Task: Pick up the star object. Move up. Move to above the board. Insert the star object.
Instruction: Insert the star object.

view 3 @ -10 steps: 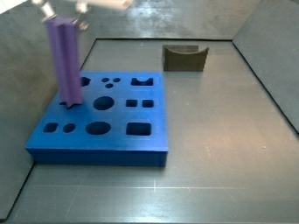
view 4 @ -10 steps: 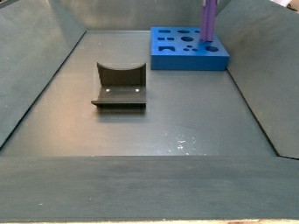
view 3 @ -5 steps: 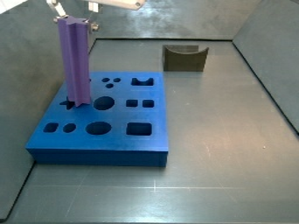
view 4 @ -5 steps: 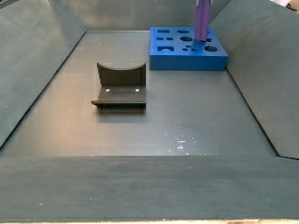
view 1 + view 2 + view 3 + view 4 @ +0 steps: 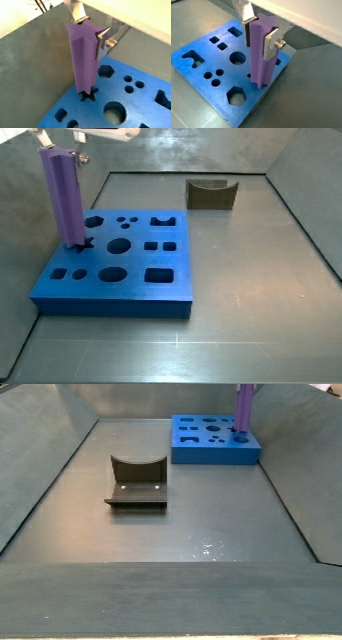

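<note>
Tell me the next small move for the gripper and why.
Probably shift across to line up with the hole. The gripper holds the top of the star object, which stands upright with its lower tip beside the star-shaped hole in the board and all of its length above the surface.

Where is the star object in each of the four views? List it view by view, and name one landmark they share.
Wrist view: star object upright, centre, between the gripper fingers.
Wrist view: centre, bottom end at the board.
Side view: upper left.
Side view: top edge, right.
Shared landmark: the board.
</note>
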Controlling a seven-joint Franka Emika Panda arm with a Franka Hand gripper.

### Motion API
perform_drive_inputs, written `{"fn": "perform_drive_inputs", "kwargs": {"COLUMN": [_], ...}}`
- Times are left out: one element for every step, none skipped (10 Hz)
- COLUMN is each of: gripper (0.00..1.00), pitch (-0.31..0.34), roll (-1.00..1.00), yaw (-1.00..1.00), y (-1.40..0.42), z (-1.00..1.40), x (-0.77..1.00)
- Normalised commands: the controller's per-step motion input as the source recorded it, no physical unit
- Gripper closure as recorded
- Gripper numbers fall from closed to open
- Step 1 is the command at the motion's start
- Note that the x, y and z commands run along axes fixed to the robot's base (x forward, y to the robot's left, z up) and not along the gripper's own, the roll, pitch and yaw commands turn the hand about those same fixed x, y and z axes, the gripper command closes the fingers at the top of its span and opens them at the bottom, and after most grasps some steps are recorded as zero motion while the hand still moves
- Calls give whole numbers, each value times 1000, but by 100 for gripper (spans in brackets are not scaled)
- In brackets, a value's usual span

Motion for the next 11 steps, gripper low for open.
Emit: {"fn": "perform_drive_inputs", "kwargs": {"gripper": [100,100,100,100,100,100,100,100,100,100,100], "pitch": [44,123,169,146,0,0,0,-29,-50,-36,-151], "roll": [24,36,0,-86,-76,-87,-34,-126,-103,-89,-193], "yaw": [-14,-94,60,557,500,549,0,300,154,40,-89], "y": [-69,-291,-391,0,111,203,43,234,211,63,0], "z": [-51,-257,-391,-403,-89,-69,0,0,0,0,0], "x": [263,546,311,46,-149,-166,0,0,-71,-20,414]}}
